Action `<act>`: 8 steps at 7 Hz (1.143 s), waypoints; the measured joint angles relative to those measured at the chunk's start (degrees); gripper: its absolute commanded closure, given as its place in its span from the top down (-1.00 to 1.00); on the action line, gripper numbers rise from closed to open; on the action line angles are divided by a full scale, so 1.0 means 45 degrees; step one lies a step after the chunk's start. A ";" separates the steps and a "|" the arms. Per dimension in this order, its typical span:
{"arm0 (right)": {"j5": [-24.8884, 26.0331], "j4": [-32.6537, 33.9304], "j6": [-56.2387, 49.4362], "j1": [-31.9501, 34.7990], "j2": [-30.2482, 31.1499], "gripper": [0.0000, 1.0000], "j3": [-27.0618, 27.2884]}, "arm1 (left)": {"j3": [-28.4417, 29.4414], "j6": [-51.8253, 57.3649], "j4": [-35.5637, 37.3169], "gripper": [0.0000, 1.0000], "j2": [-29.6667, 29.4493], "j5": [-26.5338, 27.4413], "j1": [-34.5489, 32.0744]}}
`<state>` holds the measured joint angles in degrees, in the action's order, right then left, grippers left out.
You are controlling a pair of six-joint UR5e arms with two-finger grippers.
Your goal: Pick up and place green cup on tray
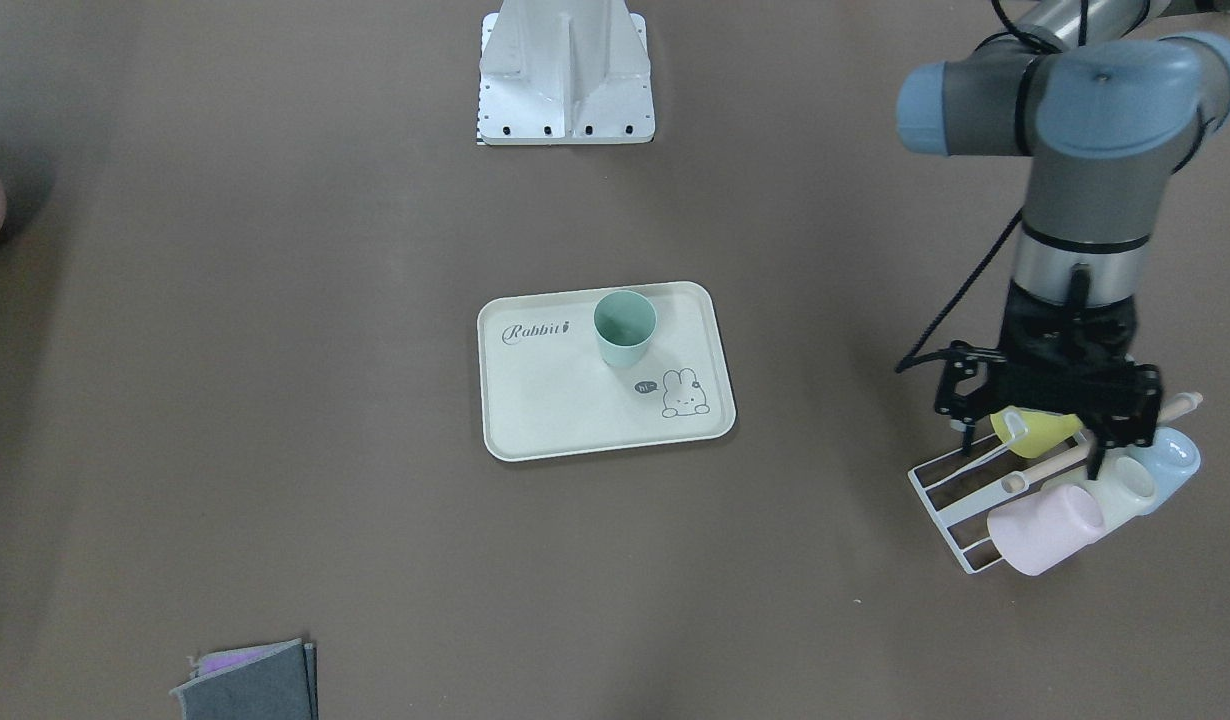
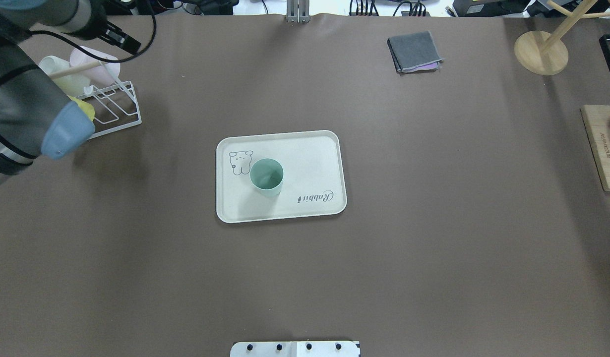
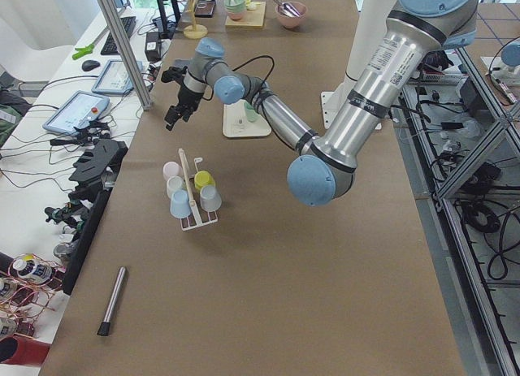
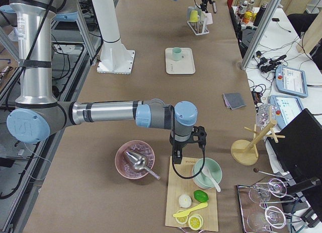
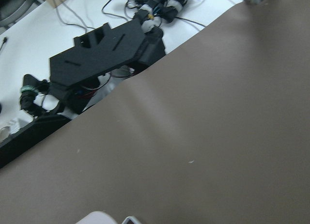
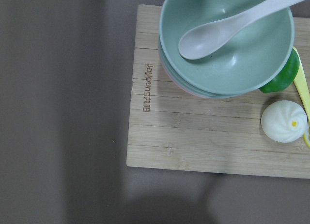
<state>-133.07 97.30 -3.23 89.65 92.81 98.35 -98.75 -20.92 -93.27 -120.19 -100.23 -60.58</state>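
Note:
The green cup [image 1: 625, 328] stands upright on the cream tray [image 1: 565, 410], at its far middle near the "Rabbit" script; both also show in the overhead view, cup [image 2: 267, 176] and tray [image 2: 305, 153]. My left gripper [image 1: 1030, 445] hangs open and empty above a white wire cup rack [image 1: 950, 500], well off to the side of the tray. My right gripper [image 4: 187, 145] shows only in the exterior right view, over a wooden board [image 6: 193, 132]; it is open.
The rack holds a yellow-green cup [image 1: 1035, 432], a pink cup [image 1: 1045, 525], a whitish cup [image 1: 1125, 490] and a blue cup [image 1: 1170, 460]. A folded grey cloth [image 2: 415, 51] and a wooden stand [image 2: 540, 52] are at the near left. Green bowls with a spoon [image 6: 227, 40] sit on the board.

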 measured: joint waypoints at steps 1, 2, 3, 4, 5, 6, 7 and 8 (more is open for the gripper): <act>0.0000 -0.0001 0.0008 0.0000 0.0000 1.00 0.0001 | -0.0117 0.0000 0.0524 0.98 0.0456 -0.1208 -0.0906; 0.0000 -0.0001 0.0012 0.0000 0.0000 1.00 0.0001 | -0.0049 0.0008 0.0567 0.98 0.1141 -0.2650 -0.1748; -0.0004 0.0000 0.0014 0.0000 0.0000 1.00 0.0012 | 0.0045 0.0026 0.0522 0.98 0.1900 -0.3850 -0.2540; -0.0012 0.0000 0.0014 0.0000 0.0000 1.00 0.0046 | 0.0164 0.0034 0.0528 0.98 0.2775 -0.5162 -0.3379; -0.0013 -0.0001 0.0015 0.0000 -0.0001 1.00 0.0089 | 0.0304 0.0224 0.0513 0.98 0.3757 -0.6437 -0.4159; -0.0006 0.0003 0.0011 0.0000 0.0004 1.00 0.0093 | 0.0452 0.1068 0.0507 0.98 0.4713 -0.7226 -0.4844; 0.0003 0.0008 0.0002 0.0000 0.0018 1.00 0.0075 | 0.0670 0.2534 0.0569 0.98 0.5500 -0.7532 -0.5434; 0.0008 0.0008 -0.0002 0.0000 0.0029 1.00 0.0071 | 0.0793 0.3628 0.0568 0.98 0.6194 -0.7631 -0.5905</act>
<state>-133.03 97.33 -3.24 89.65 92.94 98.67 -95.18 -4.59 -90.71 -92.31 -134.57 -87.15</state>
